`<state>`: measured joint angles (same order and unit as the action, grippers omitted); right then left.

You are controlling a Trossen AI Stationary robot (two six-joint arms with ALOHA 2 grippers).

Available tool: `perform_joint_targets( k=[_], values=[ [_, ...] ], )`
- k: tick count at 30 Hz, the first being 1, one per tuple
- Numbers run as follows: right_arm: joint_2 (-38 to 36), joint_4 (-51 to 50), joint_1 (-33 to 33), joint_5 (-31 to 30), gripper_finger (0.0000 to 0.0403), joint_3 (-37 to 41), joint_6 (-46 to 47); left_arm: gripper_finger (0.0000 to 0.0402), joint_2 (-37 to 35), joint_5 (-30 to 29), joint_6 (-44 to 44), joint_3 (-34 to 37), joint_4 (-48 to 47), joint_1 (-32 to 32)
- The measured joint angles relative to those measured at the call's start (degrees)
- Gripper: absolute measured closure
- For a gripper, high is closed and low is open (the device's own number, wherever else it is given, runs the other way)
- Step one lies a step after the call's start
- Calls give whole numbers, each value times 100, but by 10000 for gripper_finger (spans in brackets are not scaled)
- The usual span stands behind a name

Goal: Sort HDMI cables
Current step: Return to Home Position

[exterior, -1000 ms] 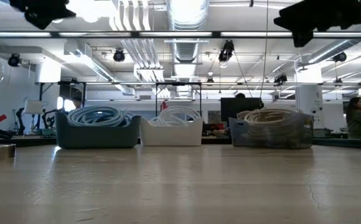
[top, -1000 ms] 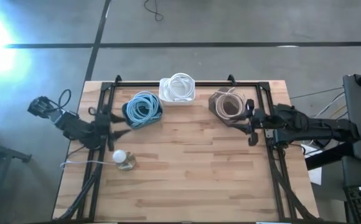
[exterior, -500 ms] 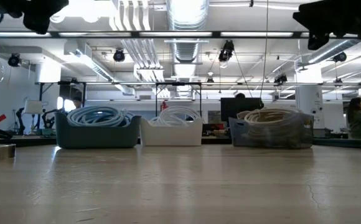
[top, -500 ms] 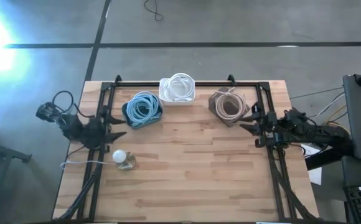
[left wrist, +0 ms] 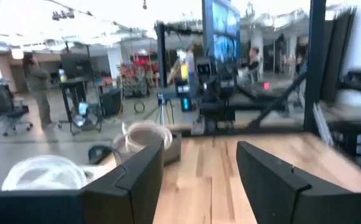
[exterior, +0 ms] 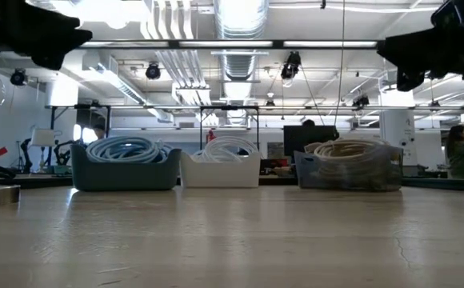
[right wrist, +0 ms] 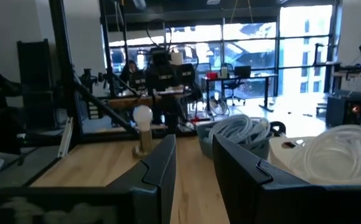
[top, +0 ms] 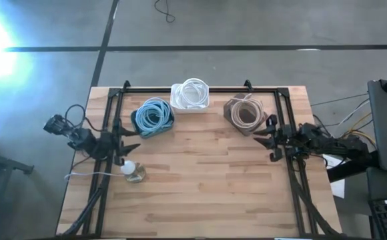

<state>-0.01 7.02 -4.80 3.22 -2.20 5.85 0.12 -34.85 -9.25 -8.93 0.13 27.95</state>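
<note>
Now, item by item, for your check.

HDMI cables: all binned along the far edge of the table (top: 207, 190), with no coil lying loose on the boards.
- light blue coils (top: 153, 115) in the dark blue bin (exterior: 124, 172)
- white coils (top: 192, 92) in the white bin (exterior: 220, 172)
- beige coils (top: 245, 112) in the black bin (exterior: 348, 178)

Right gripper (top: 269, 141): just beside the black bin at the table's right edge, fingers spread, carrying nothing. Over the last second you will see its arm has folded back from the bin.

Left gripper (top: 125, 143): at the left edge, near the dark blue bin, fingers likewise spread and carrying nothing. Its arm has also drawn in.

Bulb-like object (top: 129, 169): near the left gripper, unmoved, not part of the sort.

Judgement: sorting looks complete, and both arms are retiring to rest.
</note>
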Motion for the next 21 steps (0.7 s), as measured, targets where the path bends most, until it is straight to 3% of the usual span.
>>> perform_joint_targets(
  k=[21],
  values=[
    [173,-127,2,-61,315,169,15,195,62,452,412,840,407,-73]
  ],
)
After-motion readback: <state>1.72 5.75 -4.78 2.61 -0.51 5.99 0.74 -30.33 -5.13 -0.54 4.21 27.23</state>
